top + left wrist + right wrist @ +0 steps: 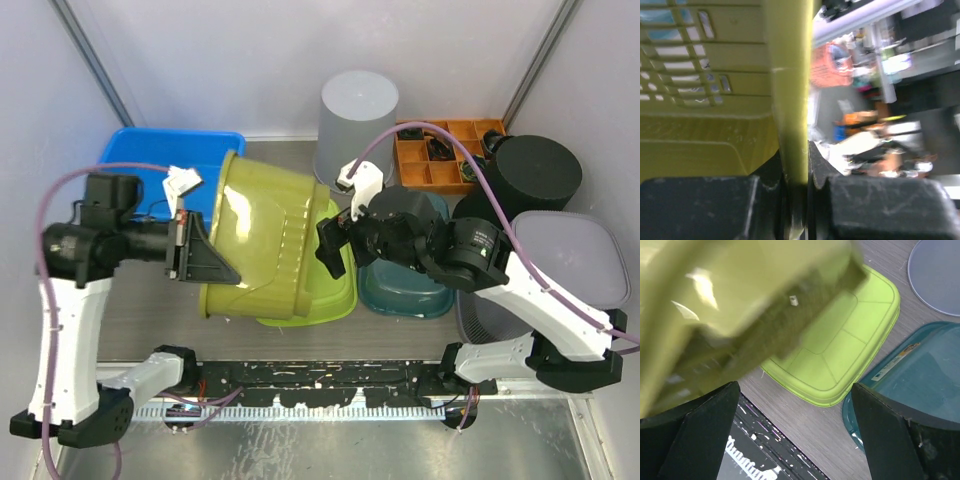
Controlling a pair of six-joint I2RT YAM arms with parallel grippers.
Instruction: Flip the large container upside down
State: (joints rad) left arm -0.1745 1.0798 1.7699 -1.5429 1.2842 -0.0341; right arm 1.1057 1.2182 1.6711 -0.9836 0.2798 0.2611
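Left fingers (875,210) pinched close together, right fingers (695,440) spread wide apart, both pointing inward.

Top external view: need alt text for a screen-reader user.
A large olive-green container is tipped on its side mid-table, with the left tool clamped on its rim and the right tool open beside its base end. It partly covers a lime tub; a teal tub and a blue bin sit nearby.
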